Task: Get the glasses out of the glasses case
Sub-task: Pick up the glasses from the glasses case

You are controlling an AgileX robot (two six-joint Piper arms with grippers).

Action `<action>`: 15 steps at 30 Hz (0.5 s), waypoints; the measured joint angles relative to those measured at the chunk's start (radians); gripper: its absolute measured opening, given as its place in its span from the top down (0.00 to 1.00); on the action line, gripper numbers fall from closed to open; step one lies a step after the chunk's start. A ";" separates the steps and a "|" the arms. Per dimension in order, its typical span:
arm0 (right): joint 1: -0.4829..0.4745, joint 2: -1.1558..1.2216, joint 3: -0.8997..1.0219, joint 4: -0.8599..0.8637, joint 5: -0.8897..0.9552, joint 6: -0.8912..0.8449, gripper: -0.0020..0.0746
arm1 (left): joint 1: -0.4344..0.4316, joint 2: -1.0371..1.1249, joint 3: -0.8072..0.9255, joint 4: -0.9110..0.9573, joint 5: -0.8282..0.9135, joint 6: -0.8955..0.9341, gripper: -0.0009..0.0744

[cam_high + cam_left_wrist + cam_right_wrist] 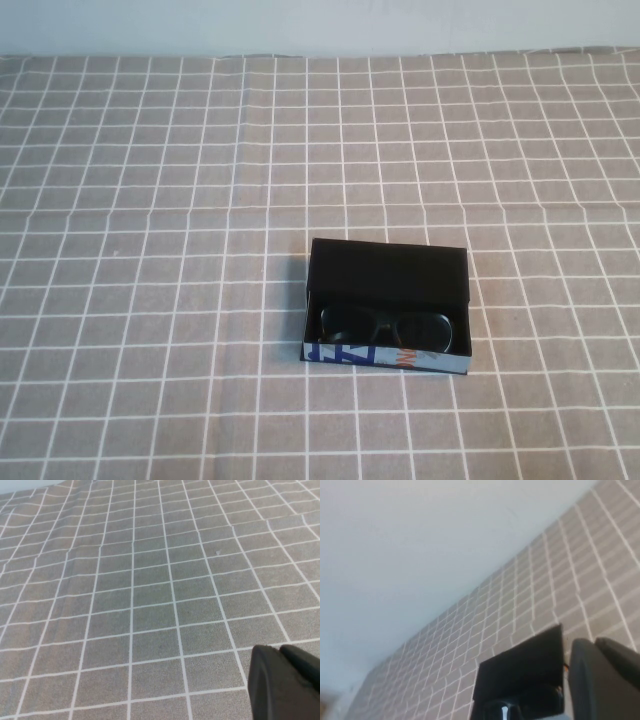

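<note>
The glasses case (390, 358) lies open on the checked cloth, right of centre and near the front, its black lid (388, 270) standing up at the back. The black glasses (385, 325) lie inside it. Neither gripper shows in the high view. In the right wrist view my right gripper (596, 643) is shut and empty, just beside the case lid (525, 667), and part of the glasses (505, 711) shows below the lid. In the left wrist view my left gripper (281, 650) is shut and empty above bare cloth, with no case in sight.
A grey tablecloth with a white grid (160, 200) covers the whole table. A pale wall (320, 25) runs along the far edge. Nothing else stands on the cloth.
</note>
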 joint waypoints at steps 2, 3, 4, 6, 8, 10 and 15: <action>0.000 0.039 -0.077 -0.064 0.043 -0.032 1.00 | 0.000 0.000 0.000 0.000 0.000 0.000 0.99; 0.000 0.072 -0.122 -0.110 0.062 -0.042 1.00 | 0.000 0.000 0.000 0.000 0.000 0.000 0.99; 0.000 0.111 -0.172 -0.162 0.087 -0.048 1.00 | 0.000 0.000 0.000 0.000 0.000 0.000 0.99; 0.000 0.195 -0.266 -0.263 0.144 -0.058 1.00 | 0.000 0.000 0.000 0.000 0.000 0.000 0.99; 0.000 0.297 -0.379 -0.367 0.211 -0.095 1.00 | 0.000 0.000 0.000 0.000 0.000 0.000 0.99; 0.000 0.395 -0.484 -0.435 0.285 -0.171 1.00 | 0.000 0.000 0.000 0.000 0.000 0.000 0.99; 0.000 0.667 -0.760 -0.478 0.512 -0.408 1.00 | 0.000 0.000 0.000 0.000 0.000 0.000 0.99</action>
